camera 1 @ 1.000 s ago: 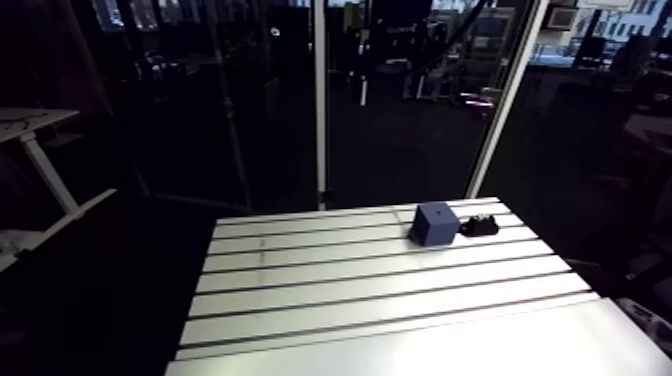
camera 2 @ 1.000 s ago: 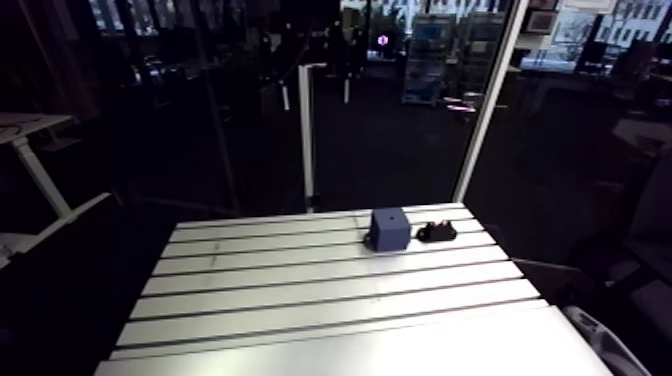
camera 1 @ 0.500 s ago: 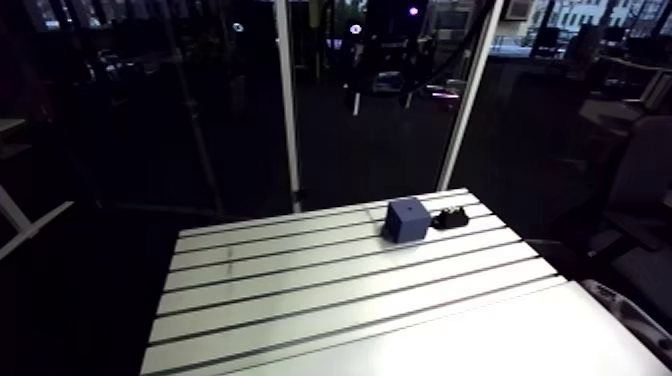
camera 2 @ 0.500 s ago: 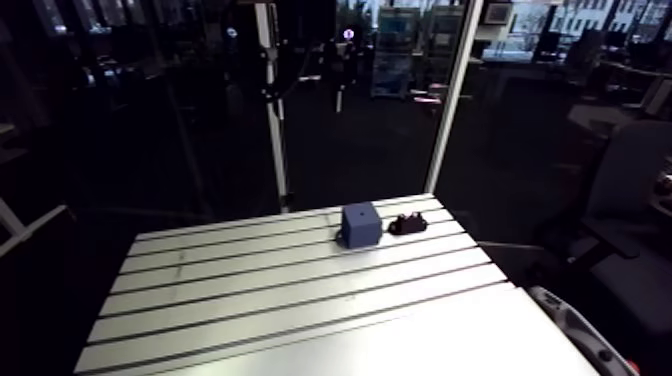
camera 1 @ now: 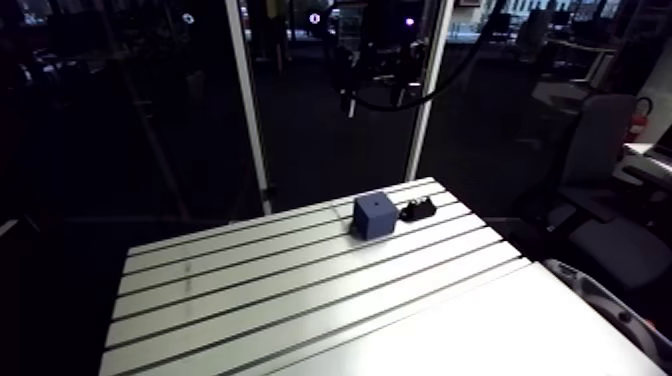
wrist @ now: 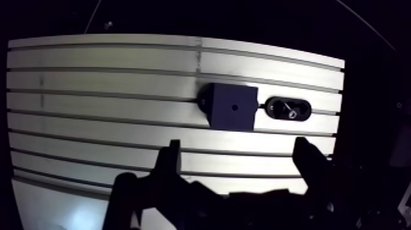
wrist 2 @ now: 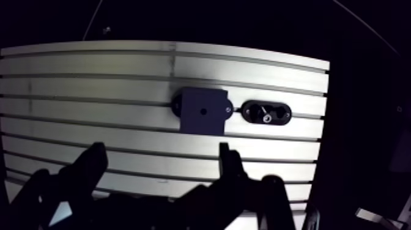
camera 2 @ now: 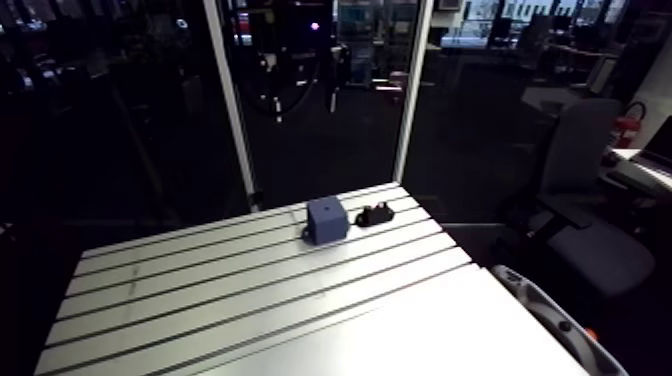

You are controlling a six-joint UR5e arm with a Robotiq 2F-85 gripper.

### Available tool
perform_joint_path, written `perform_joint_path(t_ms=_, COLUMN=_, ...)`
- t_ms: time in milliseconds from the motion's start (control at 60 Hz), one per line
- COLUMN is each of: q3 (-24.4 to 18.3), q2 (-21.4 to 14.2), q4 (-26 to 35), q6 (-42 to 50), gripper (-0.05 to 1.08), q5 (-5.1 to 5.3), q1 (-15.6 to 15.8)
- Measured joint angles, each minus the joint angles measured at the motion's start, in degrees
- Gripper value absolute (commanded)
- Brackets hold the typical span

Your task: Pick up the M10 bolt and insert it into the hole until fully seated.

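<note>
Pincer (wrist: 238, 160) is seen spread wide in the wrist view, with nothing held between its fingers (wrist: 172, 160), and it is carried high above the slotted worktop (wrist: 92, 122). The M10 bolt (wrist: 292, 113) is taken to be the small bright glint seated in a black oval holder (wrist: 286, 109). Its shank is not made out, so whether it stands upright cannot be told. The holder is found well ahead of the pincer, off-centre, in front of one finger rather than midway between the two. Its long axis is laid along the worktop slots, in line with the dark blue block (wrist: 232, 107) just beside it, whose hole (wrist: 234, 106) is faced upward. A forward and sideways shift is judged necessary before any descent. No brand, label or writing can be read.
</note>
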Motion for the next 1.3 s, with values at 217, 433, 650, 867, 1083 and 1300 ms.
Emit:
perform_joint_path(t_ms=217, q3=0.79, q2=1.85, q4=-2.01, q6=-1.86, gripper=0.01, q5=0.3, q1=-2.03)
perform_joint_path(t_ms=433, q3=1.33, q2=3.5, q4=-4.27, q6=-2.78, gripper=0.01, q5=0.49, q1=-3.72)
perform_joint_path(t_ms=650, q3=1.72, q2=4.56, q4=-5.95, q6=-3.87, gripper=0.01, q5=0.5, q1=-5.99)
perform_joint_path(t_ms=867, q3=1.98, q2=6.26, q4=-7.46, q6=-4.7, gripper=0.01, q5=0.52, q1=-7.79)
perform_joint_path(t_ms=1083, q3=2.07, q2=8.03, q4=-8.46, q6=-5.16, gripper=0.15, q5=0.48, q1=-8.69)
perform_joint_path(t_ms=1300, q3=1.69, q2=10.1, q4=-9.9, q6=-5.37, gripper=0.36, q5=0.35, q1=-9.18)
